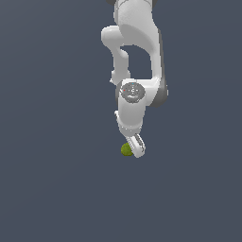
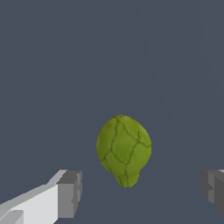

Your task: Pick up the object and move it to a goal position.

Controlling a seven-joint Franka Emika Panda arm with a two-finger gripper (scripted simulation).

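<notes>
The object (image 2: 124, 148) is a small lumpy olive-green blob with a short stub on one side. In the exterior view it (image 1: 125, 150) peeks out on the exterior view's left of the white gripper's end, only its right edge hidden by it. My gripper (image 2: 140, 194) is open, its grey fingertips (image 2: 70, 192) standing wide apart on either side of the object, not touching it. In the exterior view the gripper (image 1: 135, 146) hangs straight down from the white arm, low over the grey surface.
The white arm (image 1: 134, 56) rises from the gripper to the top edge of the exterior view. A plain dark grey floor (image 1: 56, 189) surrounds everything. No goal marker shows.
</notes>
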